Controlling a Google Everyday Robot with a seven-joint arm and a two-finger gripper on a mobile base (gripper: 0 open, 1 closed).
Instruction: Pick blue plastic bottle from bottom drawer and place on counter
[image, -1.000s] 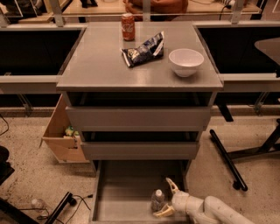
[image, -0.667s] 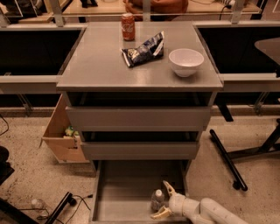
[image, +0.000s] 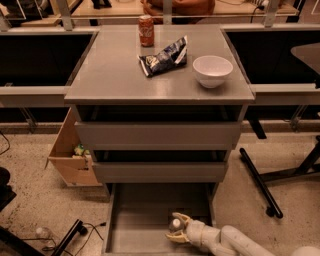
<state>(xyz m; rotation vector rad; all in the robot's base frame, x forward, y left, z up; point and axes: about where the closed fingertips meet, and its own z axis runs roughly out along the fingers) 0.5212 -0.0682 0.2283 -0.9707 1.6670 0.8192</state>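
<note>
The blue plastic bottle stands upright in the open bottom drawer, near its front right corner; its white cap and clear upper body show. My gripper reaches in from the lower right on a white arm. Its pale fingers are spread on either side of the bottle, one behind it and one in front, with the gap wider than the bottle. The bottle rests on the drawer floor. The grey counter tops the cabinet above.
On the counter stand a red soda can, a crumpled chip bag and a white bowl. Two shut grey drawers sit above the open one. A cardboard box is on the floor at left, black chair legs at right.
My gripper has moved left, further into the drawer, so its fingers now lie on both sides of the bottle. The bottle has shifted slightly left.
</note>
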